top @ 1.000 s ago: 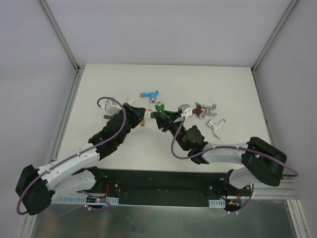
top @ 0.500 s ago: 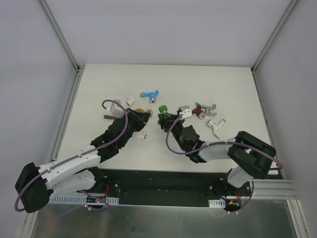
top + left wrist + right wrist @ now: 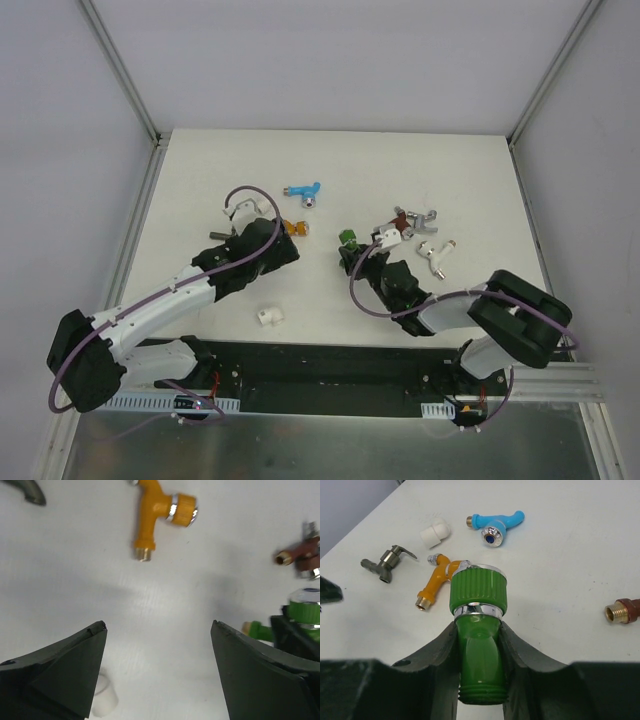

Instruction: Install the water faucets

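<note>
- Table (image 3: 400, 170): white top, both arms reaching in from the 6 o'clock edge.
- Left arm (image 3: 150, 310): runs toward 2 o'clock. Left gripper (image 3: 157, 627) hovers over bare table with jaws spread wide and nothing between them.
- Right arm (image 3: 450, 310): runs toward 10 o'clock. Right gripper (image 3: 479, 630) is clamped on the body of the green faucet (image 3: 479, 595), fingers on both sides, knob end pointing away from the wrist.
- Green faucet sits near table centre in the top view, held just off the left gripper's 3 o'clock side.
- Blue faucet (image 3: 303, 190): lying loose at 11 o'clock from the green one.
- Orange faucet (image 3: 160, 510): lying loose at 9 o'clock from the green one, just ahead of the left fingers.
- Dark grey faucet (image 3: 387, 562): further out at 9 o'clock, past the orange one.
- Reddish-brown faucet (image 3: 400, 222), silver faucet (image 3: 425, 220), white faucet (image 3: 437, 255): clustered at 3 o'clock from the green one.
- White fitting (image 3: 269, 317): alone at 7 o'clock, near the front edge.
</note>
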You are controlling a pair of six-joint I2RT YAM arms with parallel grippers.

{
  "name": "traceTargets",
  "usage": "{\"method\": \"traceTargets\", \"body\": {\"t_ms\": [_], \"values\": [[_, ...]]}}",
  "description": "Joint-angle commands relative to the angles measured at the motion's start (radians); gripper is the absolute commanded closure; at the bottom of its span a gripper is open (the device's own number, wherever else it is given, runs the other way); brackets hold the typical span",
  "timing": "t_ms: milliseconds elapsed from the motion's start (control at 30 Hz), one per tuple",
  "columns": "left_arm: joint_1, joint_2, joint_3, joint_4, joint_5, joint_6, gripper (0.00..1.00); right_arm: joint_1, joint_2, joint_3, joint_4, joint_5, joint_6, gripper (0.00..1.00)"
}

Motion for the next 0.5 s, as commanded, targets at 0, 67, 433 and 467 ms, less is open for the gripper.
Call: {"method": "traceTargets", "body": {"t_ms": [0, 67, 433, 467], "values": [[0.002, 0.038, 0.042, -0.297, 0.107, 0.031, 0.12, 0.0, -0.167, -0.01, -0.112, -0.081, 0.013, 1.0], [-0.002, 0.026, 0.021, -0.337, 0.136, 0.005, 0.12, 0.0, -0.221, -0.03, -0.176, -0.085, 0.012, 1.0], [-0.075, 0.153, 0.06, -0.461, 0.234, 0.121, 0.17, 0.0, -0.382, -0.122, -0.272, -0.139, -0.036, 1.0], [-0.078, 0.176, 0.072, -0.477, 0.236, 0.153, 0.18, 0.0, -0.387, -0.127, -0.269, -0.144, -0.042, 1.0]]}}
